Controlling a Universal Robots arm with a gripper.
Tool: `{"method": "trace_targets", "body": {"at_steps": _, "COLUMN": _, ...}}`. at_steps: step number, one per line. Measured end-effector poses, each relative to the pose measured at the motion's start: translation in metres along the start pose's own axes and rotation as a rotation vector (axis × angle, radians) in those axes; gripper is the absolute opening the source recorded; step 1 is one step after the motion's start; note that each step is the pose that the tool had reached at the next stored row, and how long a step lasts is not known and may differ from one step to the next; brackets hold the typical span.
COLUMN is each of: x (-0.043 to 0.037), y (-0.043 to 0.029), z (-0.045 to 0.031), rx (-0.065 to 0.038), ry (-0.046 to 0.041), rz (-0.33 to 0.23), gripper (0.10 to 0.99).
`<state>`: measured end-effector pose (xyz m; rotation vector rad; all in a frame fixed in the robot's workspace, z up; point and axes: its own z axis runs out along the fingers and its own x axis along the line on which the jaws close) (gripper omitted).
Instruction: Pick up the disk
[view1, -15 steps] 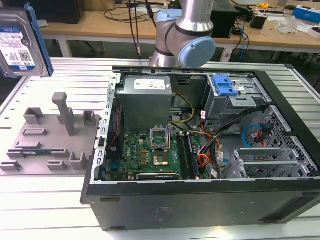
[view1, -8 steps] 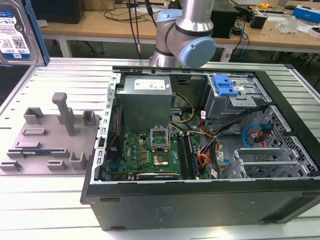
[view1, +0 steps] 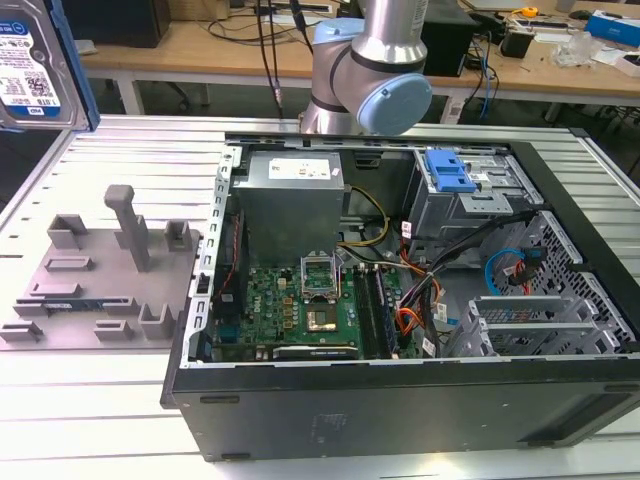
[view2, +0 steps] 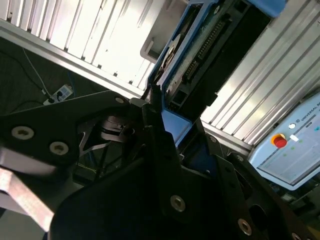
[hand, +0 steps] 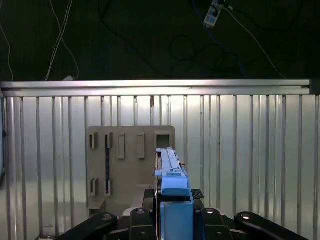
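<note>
Open slatted table (view1: 120, 400) surrounds the grey fixture block (view1: 100, 280); the open computer case (view1: 400, 300) is crowded with cables.

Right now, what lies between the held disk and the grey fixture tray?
In the first wrist view, nothing: the disk, clamped in the pincer, hangs over the grey fixture tray, with only air between them.

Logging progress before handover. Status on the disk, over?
Gripper shut on disk, edge-on between the fingers. Disk lifted high above the table, clear of the grey fixture. Nothing in the way.
</note>
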<state>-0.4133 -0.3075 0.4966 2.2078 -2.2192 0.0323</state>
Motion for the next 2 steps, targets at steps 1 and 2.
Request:
{"method": "trace_targets", "body": {"at_steps": 1, "x": 0.0000, "y": 0.0000, "z": 0.0000, "rx": 0.000, "ry": -0.0003, "rz": 0.000, "gripper": 0.365}}
{"method": "trace_targets", "body": {"at_steps": 2, "x": 0.0000, "y": 0.0000, "z": 0.0000, "rx": 0.000, "ry": -0.0005, "rz": 0.000, "gripper": 0.365}}
